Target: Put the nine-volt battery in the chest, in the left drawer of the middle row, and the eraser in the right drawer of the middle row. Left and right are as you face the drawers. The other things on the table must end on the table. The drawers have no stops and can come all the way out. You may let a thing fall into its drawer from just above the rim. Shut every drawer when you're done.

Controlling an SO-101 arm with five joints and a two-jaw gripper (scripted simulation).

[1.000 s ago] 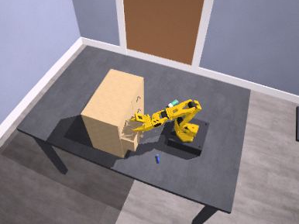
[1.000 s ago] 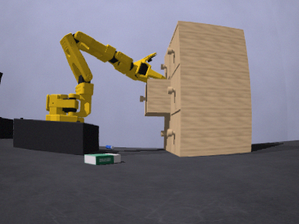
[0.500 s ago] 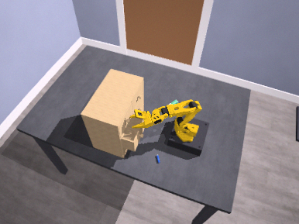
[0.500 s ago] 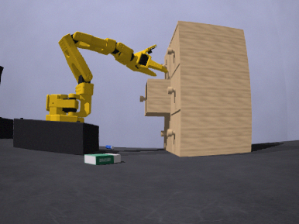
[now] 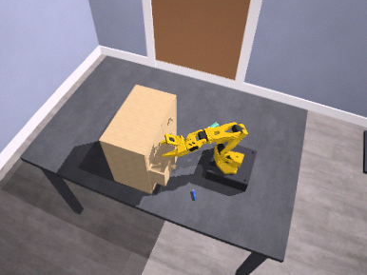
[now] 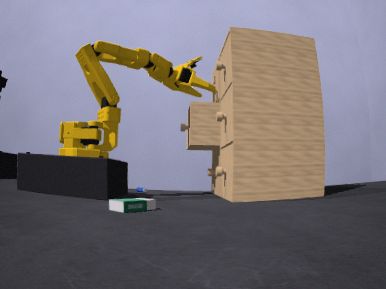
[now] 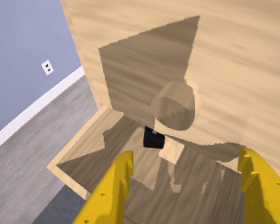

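Dark table [image 5: 228,218] [image 6: 225,249]; claw [image 5: 164,146] [image 6: 208,73] [image 7: 186,153] released above open drawer [image 5: 163,177] [image 6: 204,125] [image 7: 68,182], black block inside, probably battery [image 7: 153,139].

In the top view, a small blue cylinder [image 5: 194,195] [image 6: 141,189] lies on the bench [image 5: 257,213] [image 6: 200,249] [image 7: 52,207], nearer its lower long edge than its upper one. A brown door [image 5: 202,28] in a white frame [image 5: 246,32] stands beyond the upper long edge. White skirting [image 5: 285,106] [image 7: 40,110] runs along the walls; the wrist view shows a white wall socket [image 7: 47,67] above it.
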